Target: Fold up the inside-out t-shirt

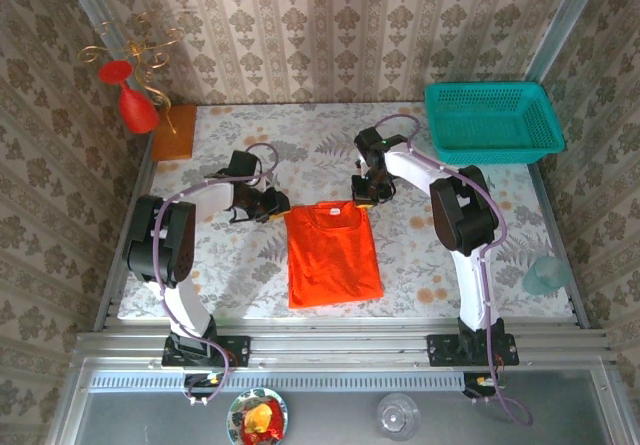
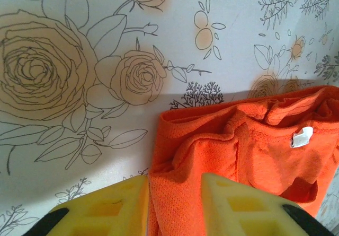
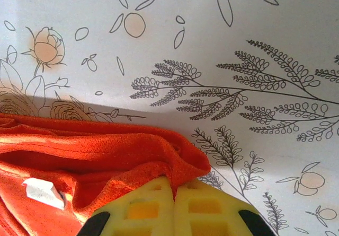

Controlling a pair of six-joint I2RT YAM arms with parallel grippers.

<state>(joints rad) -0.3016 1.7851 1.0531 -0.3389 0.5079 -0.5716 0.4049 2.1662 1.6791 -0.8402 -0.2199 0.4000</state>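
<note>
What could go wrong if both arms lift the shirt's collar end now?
The left gripper straddles the t-shirt with fingers apart, while the right gripper pinches only a bunched corner. Lifting now could raise one side alone and skew the fold, or the corner could slip from the fingertips.

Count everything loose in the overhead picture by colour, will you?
Orange: 1, shirt
Teal: 1, basket
Red: 1, goblet
Brown: 1, block
Gold: 1, stand
See-through: 2, cup, glass
Mixed: 1, plate
Total: 8

The inside-out t-shirt (image 1: 335,255), bright orange (white label (image 2: 302,137) showing), lies apparently part-folded.
</note>
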